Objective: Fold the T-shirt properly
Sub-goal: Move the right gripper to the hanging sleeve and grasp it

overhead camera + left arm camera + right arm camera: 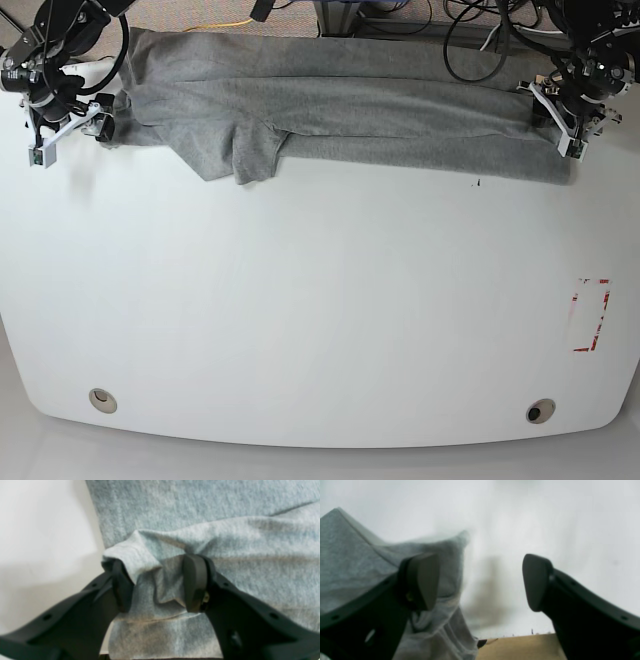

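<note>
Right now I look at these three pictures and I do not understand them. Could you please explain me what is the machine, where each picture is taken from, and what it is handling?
It is a robot with two arms, each ending in a two-fingered gripper. One picture is a wide view, with both arms reaching in at the top; the other two come from cameras on the wrists.

On the white table lies a grey T-shirt, spread in a long, wrinkled band. The robot's job is to fold it.

The left gripper, at the right side of the wide view, has its fingers apart with bunched cloth between them; I cannot tell whether it grips firmly. The right gripper is open, with one finger over the cloth's edge.
</note>
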{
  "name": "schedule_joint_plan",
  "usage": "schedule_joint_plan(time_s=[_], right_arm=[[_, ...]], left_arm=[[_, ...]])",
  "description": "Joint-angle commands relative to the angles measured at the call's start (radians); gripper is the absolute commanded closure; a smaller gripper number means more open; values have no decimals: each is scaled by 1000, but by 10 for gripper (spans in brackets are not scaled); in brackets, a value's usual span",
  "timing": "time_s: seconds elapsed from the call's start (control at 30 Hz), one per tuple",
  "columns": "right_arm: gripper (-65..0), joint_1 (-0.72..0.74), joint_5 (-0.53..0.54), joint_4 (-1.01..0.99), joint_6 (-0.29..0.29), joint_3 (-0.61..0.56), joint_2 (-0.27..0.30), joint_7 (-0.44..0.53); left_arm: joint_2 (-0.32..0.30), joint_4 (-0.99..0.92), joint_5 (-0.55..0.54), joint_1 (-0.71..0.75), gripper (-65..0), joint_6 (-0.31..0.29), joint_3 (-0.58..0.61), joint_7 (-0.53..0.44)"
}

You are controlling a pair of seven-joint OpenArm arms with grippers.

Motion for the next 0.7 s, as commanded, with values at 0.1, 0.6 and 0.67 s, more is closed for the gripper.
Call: schedule_joint_plan(time_s=[0.1,0.6,0.67], right_arm=[[-495,-5,149,150,1,-19,-31,-66],[-495,73,85,14,1,-312,-50,-24],[-495,93,69,-43,1,-342,-42,-20]], left_arm=[[-12,10,13,1,-293,6,-4,7],[-12,9,13,1,-293,6,-4,7],[-14,9,13,1,-293,6,-5,7]])
